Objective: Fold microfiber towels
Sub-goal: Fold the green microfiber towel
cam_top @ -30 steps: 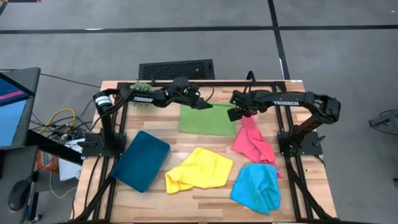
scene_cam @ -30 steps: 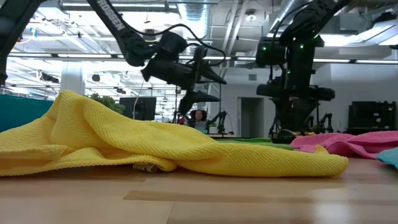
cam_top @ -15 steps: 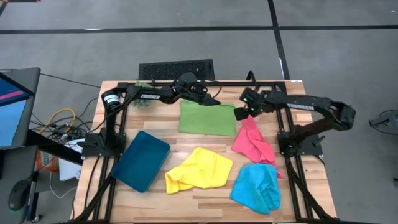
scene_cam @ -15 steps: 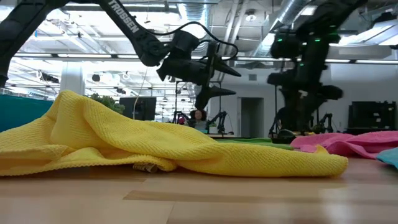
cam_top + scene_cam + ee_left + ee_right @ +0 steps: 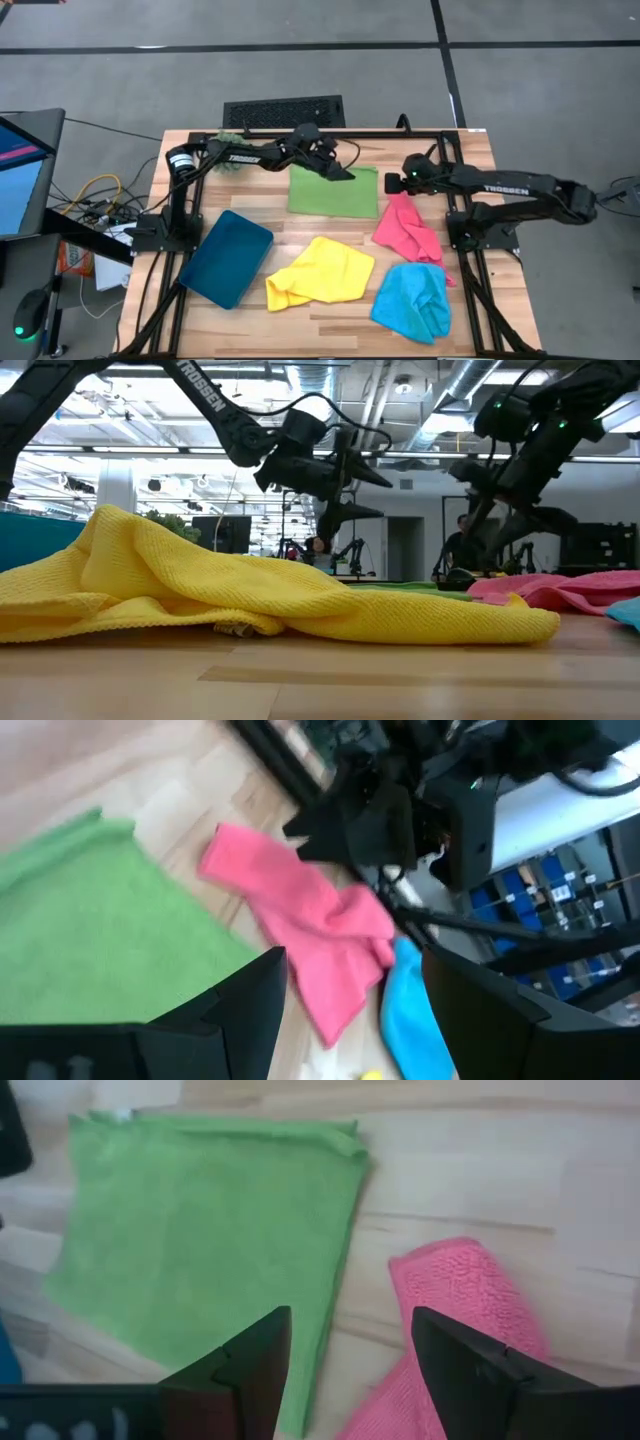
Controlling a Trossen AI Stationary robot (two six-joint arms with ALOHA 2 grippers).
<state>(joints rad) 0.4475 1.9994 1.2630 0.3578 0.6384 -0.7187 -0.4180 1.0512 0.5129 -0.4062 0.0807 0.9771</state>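
Observation:
The green towel [image 5: 333,191] lies flat as a rectangle at the table's far middle. To its right the pink towel [image 5: 405,230] lies crumpled. The yellow towel [image 5: 320,272] and blue towel [image 5: 413,303] lie bunched nearer the front. My left gripper [image 5: 343,172] hovers open over the green towel's far edge [image 5: 90,930]. My right gripper [image 5: 393,183] hangs open and tipped down, above the bare wood between the green towel's right edge [image 5: 345,1230] and the pink towel's far end [image 5: 470,1310]. Neither holds anything.
A dark teal tray [image 5: 226,258] lies at the left front. A small green plant ball [image 5: 228,140] sits at the far left edge. In the low view the yellow towel [image 5: 250,590] fills the foreground. Bare wood shows along the front edge.
My right gripper has stayed near the green towel's far right corner and has tipped further down. My left gripper has slid a little toward the right along the green towel's far edge. The towels have stayed in place.

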